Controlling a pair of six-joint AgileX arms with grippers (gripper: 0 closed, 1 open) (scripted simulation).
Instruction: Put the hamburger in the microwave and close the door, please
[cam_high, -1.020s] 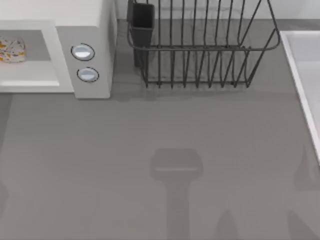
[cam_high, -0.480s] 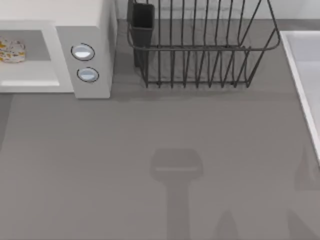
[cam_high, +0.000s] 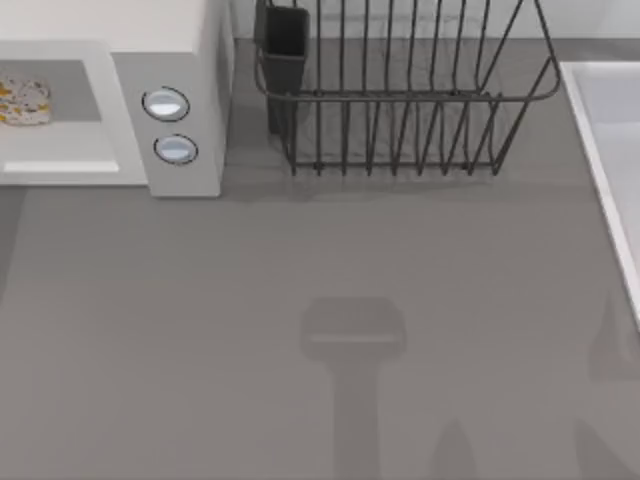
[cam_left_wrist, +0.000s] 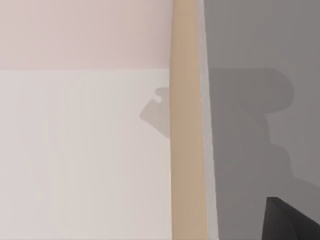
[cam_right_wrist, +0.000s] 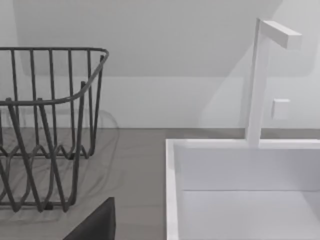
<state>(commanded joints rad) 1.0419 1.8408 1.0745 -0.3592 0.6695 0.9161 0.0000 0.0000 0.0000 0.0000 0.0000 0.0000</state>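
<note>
The small white-paper-wrapped hamburger (cam_high: 22, 102) lies inside my white boxy microwave's (cam_high: 180, 60) grey cavity; I cannot tell my grippers' state.

A dark wire dish rack (cam_right_wrist: 47, 130) stands on the grey surface (cam_right_wrist: 135, 165), just beside a white sink (cam_right_wrist: 240, 190). A white faucet (cam_right_wrist: 262, 75) rises upright from the sink's far rim against a pale wall (cam_right_wrist: 165, 50). A dark shape pokes in near the rack.
</note>
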